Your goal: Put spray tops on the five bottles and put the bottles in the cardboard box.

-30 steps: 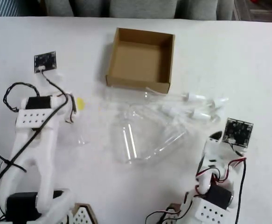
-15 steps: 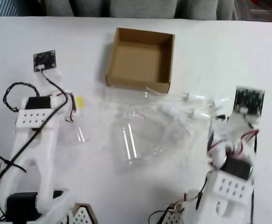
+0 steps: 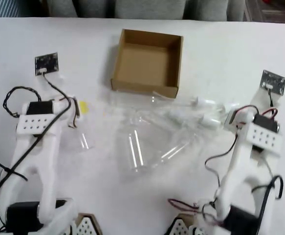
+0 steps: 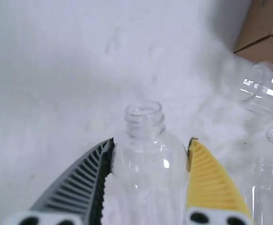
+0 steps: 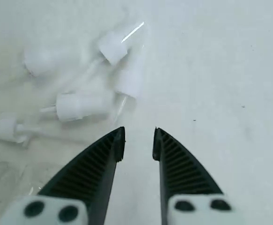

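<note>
Left wrist view: left hand (image 4: 150,141) clamped on an open-necked bottle (image 4: 145,164). Right wrist view: right hand (image 5: 138,137) slightly apart, near spray tops (image 5: 82,105).

I drive two arms of white plastic. The left arm (image 3: 34,152) carries a black motor block (image 3: 40,107) and a white plate (image 3: 36,123) dotted with small round holes. A black cable (image 3: 6,104) loops off it, and another leads to a small dark camera board (image 3: 47,63). The left gripper (image 4: 151,140) has one grey ribbed finger (image 4: 77,187) with a black edge and one yellow finger (image 4: 209,183). The right arm (image 3: 240,161) has the same white build, with thin wires (image 3: 207,162) in black and red and its own board (image 3: 273,82). The right gripper (image 5: 138,133) has two black ribbed fingers (image 5: 94,173) on white bases with dark round holes.
</note>
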Controlling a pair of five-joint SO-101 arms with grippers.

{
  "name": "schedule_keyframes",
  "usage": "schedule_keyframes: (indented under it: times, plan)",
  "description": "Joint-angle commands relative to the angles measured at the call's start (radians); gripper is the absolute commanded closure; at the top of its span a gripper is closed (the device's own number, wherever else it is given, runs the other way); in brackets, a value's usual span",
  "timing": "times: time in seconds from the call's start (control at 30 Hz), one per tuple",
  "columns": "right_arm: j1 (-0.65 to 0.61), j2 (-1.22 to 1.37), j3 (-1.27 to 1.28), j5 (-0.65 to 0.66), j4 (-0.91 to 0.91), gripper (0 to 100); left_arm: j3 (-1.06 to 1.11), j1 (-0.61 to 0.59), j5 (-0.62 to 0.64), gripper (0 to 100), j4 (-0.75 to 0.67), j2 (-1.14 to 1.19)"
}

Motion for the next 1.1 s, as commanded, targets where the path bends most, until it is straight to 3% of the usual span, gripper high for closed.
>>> schedule_keyframes:
  times: [0.0, 0.2, 0.63, 1.07]
  plan:
    - [0.010, 0.082, -0.126, -0.071, 0.010, 94.8, -0.003, -0.012, 0.009, 88, -0.028, -0.044]
    - [-0.012, 0.265, -0.252, -0.193, 0.008, 91.4, 0.028, -0.012, 0.009, 88, -0.081, -0.045]
    - [-0.027, 0.656, -0.543, -0.198, 0.010, 91.0, 0.040, -0.012, 0.009, 88, -0.104, -0.045]
    - [-0.028, 0.814, -0.628, -0.195, 0.024, 91.2, 0.040, -0.010, -0.048, 88, -0.104, -0.044]
